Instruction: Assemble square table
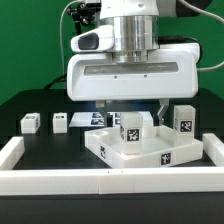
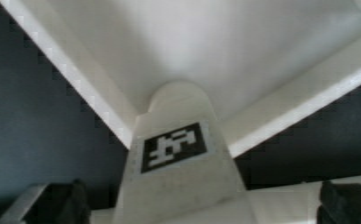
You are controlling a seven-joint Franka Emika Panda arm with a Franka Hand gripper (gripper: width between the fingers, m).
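Your arm point(image 1: 132, 30) hangs vertical from above, wrist straight. Your pincer point(image 1: 131, 112) points directly downward, its two dark fingers point(image 2: 52, 203) spread wide, well apart from each other.

I log the square table slab point(image 1: 150, 158) as smooth white plastic, matt. Leg post point(image 2: 179, 112): same plastic, with a flat black-and-white printed tag. Arm housing point(image 1: 130, 68): glossy white shell. Tabletop point(image 1: 40, 100): black, matt. Border wall point(image 1: 100, 182): smooth white.
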